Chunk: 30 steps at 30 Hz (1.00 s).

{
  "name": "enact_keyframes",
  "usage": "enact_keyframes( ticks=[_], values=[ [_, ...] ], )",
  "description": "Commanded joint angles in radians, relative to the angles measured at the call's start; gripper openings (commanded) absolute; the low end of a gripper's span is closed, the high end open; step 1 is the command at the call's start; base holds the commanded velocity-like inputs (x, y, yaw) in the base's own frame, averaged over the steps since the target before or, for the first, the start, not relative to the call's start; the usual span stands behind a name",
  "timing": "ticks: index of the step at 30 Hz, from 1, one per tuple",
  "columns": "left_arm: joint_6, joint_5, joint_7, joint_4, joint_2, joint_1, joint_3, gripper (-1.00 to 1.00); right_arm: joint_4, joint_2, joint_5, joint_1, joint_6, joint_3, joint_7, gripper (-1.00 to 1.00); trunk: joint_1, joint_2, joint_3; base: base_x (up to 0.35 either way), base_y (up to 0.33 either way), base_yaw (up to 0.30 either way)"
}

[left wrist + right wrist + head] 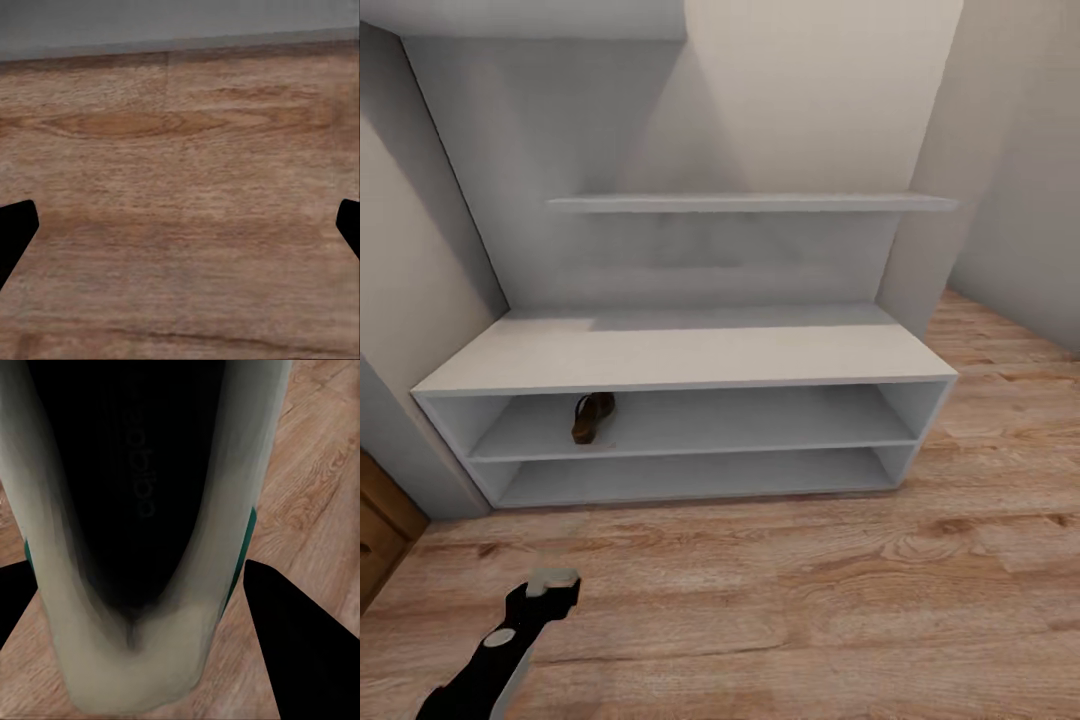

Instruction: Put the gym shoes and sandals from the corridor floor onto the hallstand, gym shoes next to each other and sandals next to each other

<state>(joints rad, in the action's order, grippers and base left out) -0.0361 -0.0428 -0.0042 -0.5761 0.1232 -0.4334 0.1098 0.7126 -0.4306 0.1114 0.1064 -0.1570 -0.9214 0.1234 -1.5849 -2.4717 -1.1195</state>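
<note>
The pale-grey hallstand stands against the wall straight ahead. One dark reddish-brown sandal lies on the left part of its upper shelf row. In the right wrist view a white gym shoe with a dark insole and green side trim sits between the fingers of my right gripper, which press on both of its sides above the wood floor. My left gripper hangs low at the front left over the floor; its wrist view has the fingertips wide apart, open and holding nothing. The other sandal and the other gym shoe are out of view.
A long wall shelf hangs above the bench. A brown wooden cabinet juts in at the left edge. Plank floor stretches in front of the bench and on past its right end.
</note>
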Motion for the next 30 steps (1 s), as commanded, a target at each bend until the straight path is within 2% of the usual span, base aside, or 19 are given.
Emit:
enact_keyframes(
  ticks=[1, 2, 3, 4, 7, 8, 11, 13, 17, 18, 21, 22, 24, 25, 26, 30],
  values=[
    [-0.046, 0.010, -0.058, 0.002, 0.004, 0.028, 0.003, 1.00, -0.002, 0.000, 0.011, 0.001, -0.003, -0.003, 0.010, -1.00, 0.000, 0.000, -0.001, -0.019, 0.000, 0.000],
    [-0.108, 0.031, -0.146, 0.007, 0.016, 0.068, 0.003, 1.00, -0.004, 0.001, 0.011, 0.001, -0.003, -0.002, 0.011, -1.00, 0.000, 0.000, -0.001, -0.010, 0.000, 0.000],
    [-0.128, 0.039, -0.174, 0.009, 0.021, 0.082, 0.003, 1.00, -0.005, 0.001, 0.011, 0.001, -0.003, -0.002, 0.011, -1.00, 0.000, 0.000, -0.001, -0.008, 0.000, 0.000],
    [-0.184, 0.061, -0.250, 0.012, 0.034, 0.120, 0.003, 1.00, -0.006, 0.001, 0.011, 0.001, -0.004, -0.001, 0.011, -1.00, 0.000, 0.000, -0.001, -0.004, 0.000, 0.000],
    [-0.261, 0.087, -0.354, 0.019, 0.045, 0.181, 0.002, 1.00, -0.008, 0.006, 0.010, 0.001, -0.004, -0.001, 0.012, -1.00, 0.000, 0.000, -0.001, -0.002, 0.000, 0.000],
    [-0.291, 0.093, -0.417, 0.023, 0.049, 0.218, 0.002, 1.00, -0.007, 0.011, 0.010, 0.001, -0.004, -0.001, 0.012, -1.00, 0.000, 0.000, -0.001, 0.000, 0.000, 0.000],
    [-0.316, 0.097, -0.528, 0.026, 0.054, 0.263, 0.002, 1.00, -0.007, 0.015, 0.010, 0.001, -0.004, 0.000, 0.012, -1.00, 0.000, 0.000, -0.001, 0.000, 0.000, 0.000],
    [-0.320, 0.098, -0.571, 0.027, 0.055, 0.273, 0.002, 1.00, -0.008, 0.016, 0.010, 0.001, -0.004, 0.001, 0.012, -1.00, 0.000, 0.000, -0.001, 0.000, 0.000, 0.000],
    [-0.323, 0.098, -0.606, 0.048, 0.052, 0.282, 0.003, 1.00, -0.005, 0.032, 0.011, 0.001, -0.004, 0.001, 0.012, -1.00, 0.000, 0.000, -0.001, 0.000, 0.000, 0.000],
    [-0.324, 0.098, -0.615, 0.075, 0.052, 0.283, 0.004, 1.00, -0.002, 0.053, 0.012, 0.001, -0.004, 0.000, 0.012, -1.00, 0.000, 0.000, -0.001, 0.000, 0.000, 0.000],
    [-0.324, 0.098, -0.616, 0.078, 0.053, 0.284, 0.004, 1.00, -0.001, 0.056, 0.013, 0.001, -0.005, 0.000, 0.012, -1.00, 0.000, 0.000, -0.001, 0.000, 0.000, 0.000],
    [-0.325, 0.098, -0.617, 0.080, 0.050, 0.284, 0.004, 1.00, -0.006, 0.080, 0.013, 0.001, -0.007, 0.001, 0.012, -1.00, 0.000, 0.000, -0.001, 0.000, 0.000, 0.000],
    [-0.324, 0.098, -0.617, 0.080, 0.051, 0.284, 0.004, 1.00, -0.004, 0.095, 0.012, 0.001, -0.007, 0.001, 0.012, -1.00, 0.000, 0.000, -0.001, 0.000, 0.000, 0.000],
    [-0.325, 0.098, -0.617, 0.081, 0.052, 0.284, 0.004, 1.00, -0.004, 0.122, 0.011, 0.001, -0.007, 0.014, 0.013, -1.00, 0.000, 0.000, -0.001, 0.000, 0.000, 0.000],
    [-0.325, 0.099, -0.617, 0.080, 0.052, 0.284, 0.004, 1.00, -0.006, 0.124, 0.010, 0.001, -0.008, 0.033, 0.013, -1.00, 0.000, 0.000, -0.001, -0.032, -0.009, 0.000],
    [-0.326, 0.106, -0.616, 0.079, 0.054, 0.284, 0.013, 1.00, -0.009, 0.126, 0.010, 0.001, -0.008, 0.053, 0.013, -1.00, 0.000, 0.000, -0.001, -0.141, -0.075, 0.000]
  ],
)
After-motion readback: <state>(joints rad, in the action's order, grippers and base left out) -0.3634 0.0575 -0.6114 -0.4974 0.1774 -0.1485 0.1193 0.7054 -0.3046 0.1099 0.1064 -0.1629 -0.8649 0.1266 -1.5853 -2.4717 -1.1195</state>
